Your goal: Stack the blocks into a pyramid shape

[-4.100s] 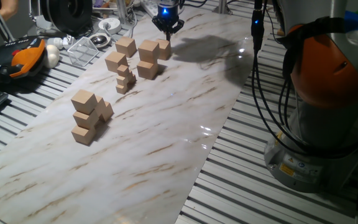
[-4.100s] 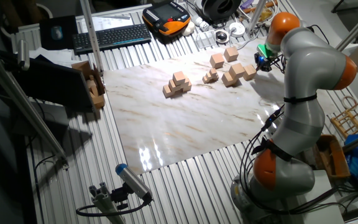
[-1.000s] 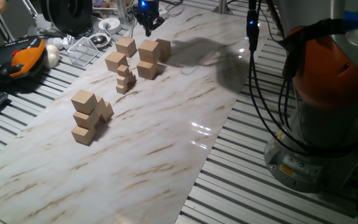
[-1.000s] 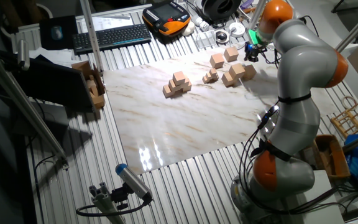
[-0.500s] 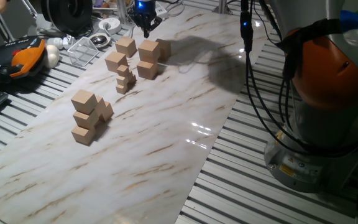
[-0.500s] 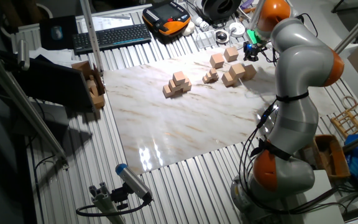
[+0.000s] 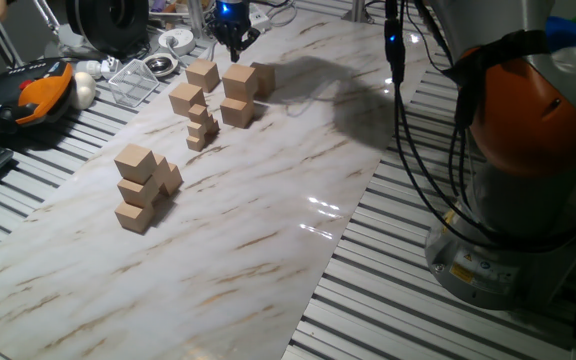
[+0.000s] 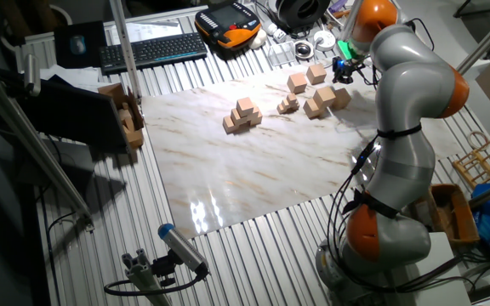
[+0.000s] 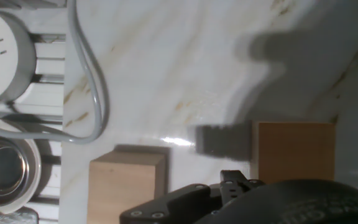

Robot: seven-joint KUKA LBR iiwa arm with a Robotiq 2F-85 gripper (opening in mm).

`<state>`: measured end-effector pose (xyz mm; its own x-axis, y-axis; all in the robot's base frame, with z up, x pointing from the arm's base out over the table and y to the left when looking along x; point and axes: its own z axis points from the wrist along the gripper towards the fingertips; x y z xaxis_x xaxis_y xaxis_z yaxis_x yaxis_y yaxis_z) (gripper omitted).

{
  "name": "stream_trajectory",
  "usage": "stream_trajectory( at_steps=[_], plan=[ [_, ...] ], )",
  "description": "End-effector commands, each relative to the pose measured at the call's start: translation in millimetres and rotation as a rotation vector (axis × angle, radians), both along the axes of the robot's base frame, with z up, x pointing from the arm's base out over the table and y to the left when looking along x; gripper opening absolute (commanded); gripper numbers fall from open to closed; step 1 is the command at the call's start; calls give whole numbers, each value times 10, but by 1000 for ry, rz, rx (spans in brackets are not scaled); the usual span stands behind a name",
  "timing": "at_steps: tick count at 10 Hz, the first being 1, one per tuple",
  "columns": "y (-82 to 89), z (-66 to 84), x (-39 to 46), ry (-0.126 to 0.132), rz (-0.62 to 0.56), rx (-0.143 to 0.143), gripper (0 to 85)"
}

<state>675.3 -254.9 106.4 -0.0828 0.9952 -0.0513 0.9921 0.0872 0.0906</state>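
Several tan blocks lie loose at the board's far end: one (image 7: pixel 202 75), another (image 7: pixel 186 98), a two-high pair (image 7: pixel 238 95) and one behind it (image 7: pixel 263 77). A stepped pile of blocks (image 7: pixel 140 186) stands nearer the middle and is also the pile (image 8: pixel 243 115) in the other fixed view. My gripper (image 7: pixel 234 38) hovers over the far edge, behind and between two loose blocks, shut with nothing in it. The hand view shows one block (image 9: pixel 128 185) and a second block (image 9: pixel 294 152) on either side of my fingers (image 9: pixel 232 183).
Much smaller tan cubes (image 7: pixel 201 126) sit stacked among the loose blocks. Beyond the board's edge are a metal bowl (image 7: pixel 161 66), a clear tray (image 7: pixel 132 82), a white round part (image 9: pixel 5 53), a grey cable (image 9: pixel 95 81) and an orange pendant (image 7: pixel 40 92). The robot base (image 7: pixel 528 150) stands at right.
Over four seconds my gripper travelled left along the far edge, from over the rightmost block to behind the two back blocks. It barely moved in the last half second. No block shifted.
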Motion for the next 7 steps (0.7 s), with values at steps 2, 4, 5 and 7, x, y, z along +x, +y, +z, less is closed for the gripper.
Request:
stream_trajectory(
  at_steps=[2, 4, 5, 7],
  plan=[
    [4, -1, 1, 51, -21, 25, 0],
    [4, -1, 1, 30, -5, 38, 0],
    [4, -1, 1, 25, 1, 47, 0],
    [-2, -8, 15, -17, 19, 59, 0]
  ],
)
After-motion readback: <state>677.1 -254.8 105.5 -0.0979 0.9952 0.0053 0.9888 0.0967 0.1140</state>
